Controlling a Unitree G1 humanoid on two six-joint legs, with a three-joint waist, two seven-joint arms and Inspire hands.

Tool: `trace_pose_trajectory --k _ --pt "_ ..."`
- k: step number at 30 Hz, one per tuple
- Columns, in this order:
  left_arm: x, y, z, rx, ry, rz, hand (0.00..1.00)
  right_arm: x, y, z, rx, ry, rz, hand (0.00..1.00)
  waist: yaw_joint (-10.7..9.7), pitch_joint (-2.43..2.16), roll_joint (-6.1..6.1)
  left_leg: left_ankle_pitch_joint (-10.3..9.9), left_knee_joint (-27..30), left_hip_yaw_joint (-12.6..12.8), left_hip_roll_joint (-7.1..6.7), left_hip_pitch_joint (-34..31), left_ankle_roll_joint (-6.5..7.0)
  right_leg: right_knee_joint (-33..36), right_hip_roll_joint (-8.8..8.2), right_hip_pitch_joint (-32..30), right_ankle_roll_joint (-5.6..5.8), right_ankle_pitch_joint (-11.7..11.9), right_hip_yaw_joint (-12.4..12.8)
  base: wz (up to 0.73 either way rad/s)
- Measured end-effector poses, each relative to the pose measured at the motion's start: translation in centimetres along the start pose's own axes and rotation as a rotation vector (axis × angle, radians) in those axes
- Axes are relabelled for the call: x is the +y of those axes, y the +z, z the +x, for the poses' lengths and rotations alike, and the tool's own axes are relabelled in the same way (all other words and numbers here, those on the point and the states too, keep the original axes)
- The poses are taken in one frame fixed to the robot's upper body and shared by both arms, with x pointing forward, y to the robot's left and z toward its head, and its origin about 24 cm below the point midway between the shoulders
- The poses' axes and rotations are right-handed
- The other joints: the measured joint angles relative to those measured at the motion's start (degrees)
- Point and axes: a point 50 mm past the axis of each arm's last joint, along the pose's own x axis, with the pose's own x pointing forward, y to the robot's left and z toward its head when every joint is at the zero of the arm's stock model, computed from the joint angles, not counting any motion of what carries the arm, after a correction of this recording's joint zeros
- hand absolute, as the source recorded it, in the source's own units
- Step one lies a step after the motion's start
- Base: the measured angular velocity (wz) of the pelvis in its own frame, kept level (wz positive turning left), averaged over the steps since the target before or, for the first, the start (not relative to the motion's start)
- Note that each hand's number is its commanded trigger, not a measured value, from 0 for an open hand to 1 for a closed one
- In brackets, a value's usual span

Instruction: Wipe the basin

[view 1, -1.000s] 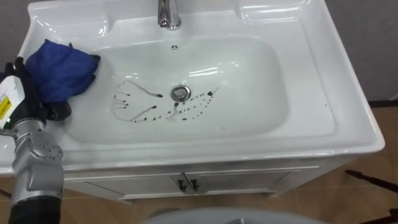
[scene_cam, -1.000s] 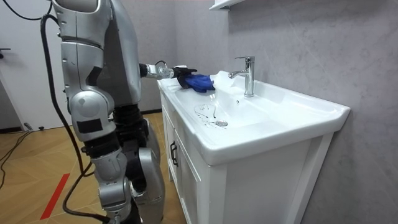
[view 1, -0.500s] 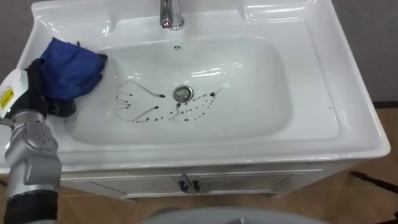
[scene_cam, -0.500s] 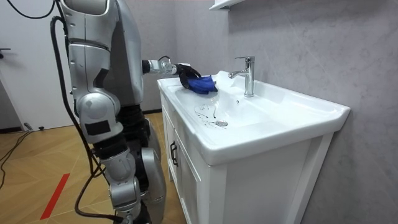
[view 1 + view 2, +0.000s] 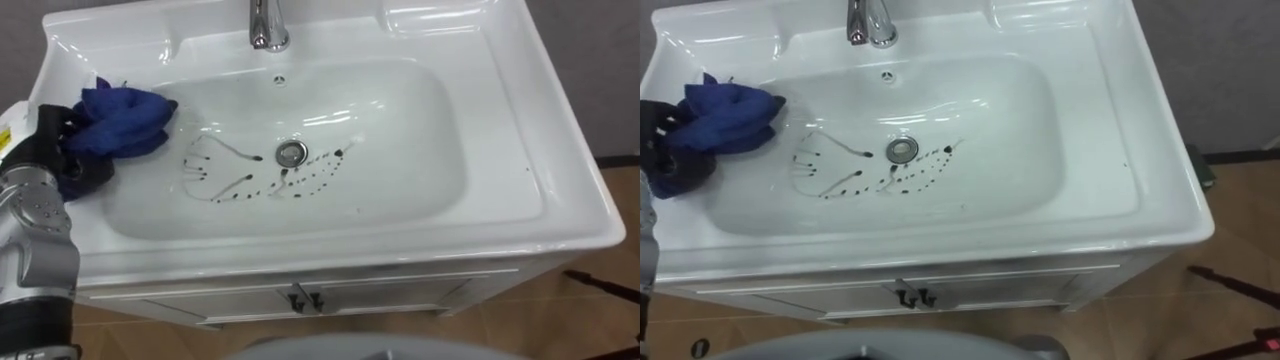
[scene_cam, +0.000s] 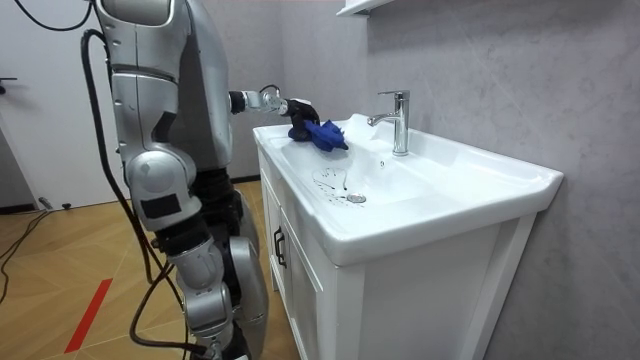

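**At basin (image 5: 500,140) left rim: cloth (image 5: 125,118) being staged for wiping**

The left hand (image 5: 58,150) is holding it over the bowl's left slope, fingers clamped on its folds, probably lining up a sweep toward the dark streaks (image 5: 245,180) beside the drain (image 5: 291,153).

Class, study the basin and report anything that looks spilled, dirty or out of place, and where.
Dark streaks and dots spread across the white basin floor, around and left of the drain; they look like spilled grime. The left hand grips a bunched blue cloth at the basin's left edge, apart from the marks.
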Motion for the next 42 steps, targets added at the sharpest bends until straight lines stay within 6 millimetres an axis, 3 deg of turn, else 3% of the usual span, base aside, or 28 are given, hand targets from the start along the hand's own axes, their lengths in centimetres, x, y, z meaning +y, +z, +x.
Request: trace_pose_trajectory --k 1,21,28,36,42 --pt "0.0 0.0 0.0 -0.001 -0.005 -0.001 1.0 0.0 0.0 0.0 -0.001 0.0 0.0 0.0 0.04 0.17 -0.18 0.0 0.0 0.0 0.0 0.0 0.0 0.01 0.0 -0.01 0.01 -0.01 0.01 0.0" --pt "0.2 0.2 0.0 -0.007 -0.01 0.023 1.0 -0.4 0.4 -0.1 -0.034 -0.047 0.017 0.0 0.26 0.16 -0.26 0.0 -0.21 0.37 -0.04 0.61 0.0 0.73 -0.19 0.05 0.03 -0.44 0.19 0.0" --pt "0.4 1.4 -0.3 -0.067 0.068 -0.013 1.0 -0.4 0.1 -0.1 -0.054 -0.054 0.041 0.0 1.44 0.29 -1.19 0.0 -0.14 0.32 -0.06 0.65 0.0 0.88 -0.23 0.02 -0.02 -0.69 0.09 0.0" --pt "0.1 2.6 -0.7 -0.137 0.153 -0.071 1.0 -0.3 0.3 0.0 -0.079 -0.05 0.026 0.0 1.2 0.3 -1.08 0.0 -0.1 0.09 -0.05 0.46 0.0 0.96 -0.15 0.1 -0.03 -0.67 -0.12 0.0" --pt "0.2 3.3 -0.8 -0.191 0.22 -0.072 1.0 -0.1 0.2 0.1 -0.071 -0.042 0.014 0.0 -0.09 0.34 -1.03 0.0 -0.08 0.2 -0.03 0.56 0.0 1.04 -0.14 0.08 -0.04 -0.67 0.12 -0.01"
